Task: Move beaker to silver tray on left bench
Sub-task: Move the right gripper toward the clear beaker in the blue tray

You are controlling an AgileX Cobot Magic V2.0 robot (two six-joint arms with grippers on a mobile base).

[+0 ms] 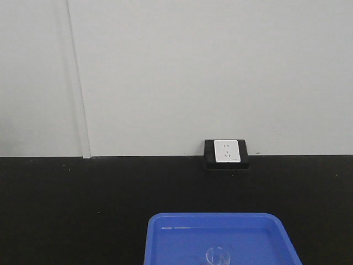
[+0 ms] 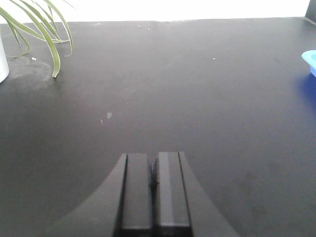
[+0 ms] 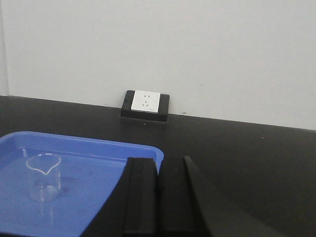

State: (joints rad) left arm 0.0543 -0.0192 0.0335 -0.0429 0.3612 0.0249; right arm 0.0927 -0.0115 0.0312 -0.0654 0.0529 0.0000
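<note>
A small clear glass beaker (image 3: 44,178) stands upright in a bright blue plastic tray (image 3: 98,148); its rim also shows at the bottom of the front view (image 1: 218,256), inside the blue tray (image 1: 165,232). My right gripper (image 3: 158,163) is shut and empty, to the right of the beaker, at the blue tray's right corner. My left gripper (image 2: 153,160) is shut and empty over the bare black worktop (image 2: 173,89). The silver tray is out of view.
A white wall socket on a black base (image 1: 226,152) sits at the back of the black worktop (image 1: 83,193), also in the right wrist view (image 3: 145,102). A green plant's leaves (image 2: 44,27) and its white pot (image 2: 2,59) are at the left. A blue tray corner (image 2: 310,60) shows at the right.
</note>
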